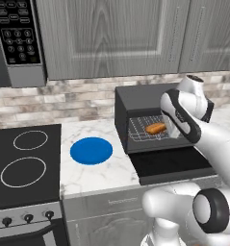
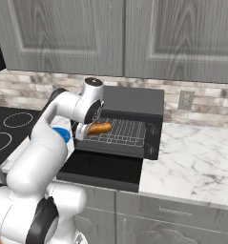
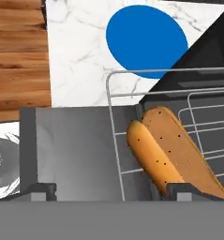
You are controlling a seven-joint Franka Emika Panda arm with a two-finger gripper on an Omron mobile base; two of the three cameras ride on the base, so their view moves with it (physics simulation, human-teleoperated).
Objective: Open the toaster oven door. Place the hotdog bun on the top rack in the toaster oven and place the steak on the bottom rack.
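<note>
Already the toaster oven door [image 1: 172, 164] is lying open and the hotdog bun [image 1: 156, 128] is resting on the top rack [image 1: 144, 129]; the tool [image 3: 111, 190] is standing apart, and the steak is waiting.

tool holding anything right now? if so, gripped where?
Nothing held. The tool is open, its fingertips wide apart; the hotdog bun lies on the top rack, its near end by one fingertip.

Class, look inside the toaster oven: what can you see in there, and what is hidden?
Inside the toaster oven, the hotdog bun lies on a silver wire rack. The arm covers the cavity's left end; no steak is visible.
</note>
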